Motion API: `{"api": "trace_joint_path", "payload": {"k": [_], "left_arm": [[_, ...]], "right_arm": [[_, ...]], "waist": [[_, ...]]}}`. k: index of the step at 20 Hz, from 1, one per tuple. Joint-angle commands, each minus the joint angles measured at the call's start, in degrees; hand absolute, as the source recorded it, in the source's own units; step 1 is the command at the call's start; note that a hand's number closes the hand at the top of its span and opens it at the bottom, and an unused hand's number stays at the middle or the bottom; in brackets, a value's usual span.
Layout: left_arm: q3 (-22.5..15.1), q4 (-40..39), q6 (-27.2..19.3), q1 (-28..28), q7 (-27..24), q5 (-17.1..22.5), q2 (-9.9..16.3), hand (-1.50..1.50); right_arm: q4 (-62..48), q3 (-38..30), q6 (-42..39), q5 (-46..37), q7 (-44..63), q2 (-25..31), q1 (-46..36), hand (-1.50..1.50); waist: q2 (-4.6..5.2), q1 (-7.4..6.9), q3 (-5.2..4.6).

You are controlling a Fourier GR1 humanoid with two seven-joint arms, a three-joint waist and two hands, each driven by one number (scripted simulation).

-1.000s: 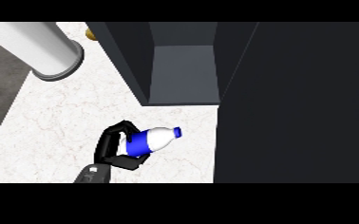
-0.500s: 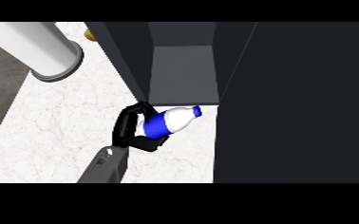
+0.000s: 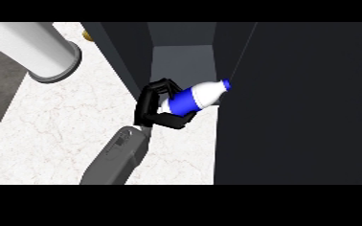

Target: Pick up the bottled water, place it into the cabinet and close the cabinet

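Note:
The bottled water (image 3: 194, 98), white with a blue label and blue cap, lies tilted in the head view with its cap pointing up and to the right. My left hand (image 3: 148, 107) is shut on its lower half, fingers curled over the far side and thumb under the near side. The bottle hangs at the mouth of the dark cabinet (image 3: 180, 60), and its cap reaches the edge of the open cabinet door (image 3: 297, 105). My right hand shows nowhere.
The open door fills the right side as a tall dark panel. A thick white cylinder (image 3: 42, 52) lies at the upper left, over the marbled white counter (image 3: 63, 124). A small brass knob (image 3: 88, 36) sits by the cabinet's left wall.
My left hand has carried the bottle up and to the right, from over the counter to the cabinet's opening. The bottle's cap has come close to the door's edge.

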State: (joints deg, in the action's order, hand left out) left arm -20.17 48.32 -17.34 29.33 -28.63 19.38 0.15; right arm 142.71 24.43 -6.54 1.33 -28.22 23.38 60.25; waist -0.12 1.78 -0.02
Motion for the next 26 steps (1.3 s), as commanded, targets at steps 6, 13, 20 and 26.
{"api": "trace_joint_path", "payload": {"k": [6, 13, 20, 26], "left_arm": [[-4.0, -4.5, -11.6, 13.6, 9.2, 6.3, -0.1, 1.50], [1.6, -16.4, -13.6, 21.3, 8.2, 8.8, 0.0, 1.50], [-0.5, -28.5, -24.9, 28.0, 6.9, 3.4, -0.1, 1.50], [0.3, -37.0, -29.8, 33.9, 8.0, 0.8, 0.1, -1.50]], "right_arm": [[8.5, -2.7, -0.8, 5.3, 1.6, 1.3, 3.3, -1.50], [6.3, -2.1, -2.5, 3.7, -2.7, 1.1, 5.4, -1.50], [3.0, -7.4, -4.6, 6.8, -3.5, 1.8, 1.8, -1.50], [4.0, -6.4, -5.2, 6.3, -2.4, 1.5, 2.0, -1.50]], "waist": [[0.43, 1.01, -0.04], [0.48, 2.34, -0.04], [1.18, 2.69, 0.03], [1.62, 2.91, -0.03]]}}
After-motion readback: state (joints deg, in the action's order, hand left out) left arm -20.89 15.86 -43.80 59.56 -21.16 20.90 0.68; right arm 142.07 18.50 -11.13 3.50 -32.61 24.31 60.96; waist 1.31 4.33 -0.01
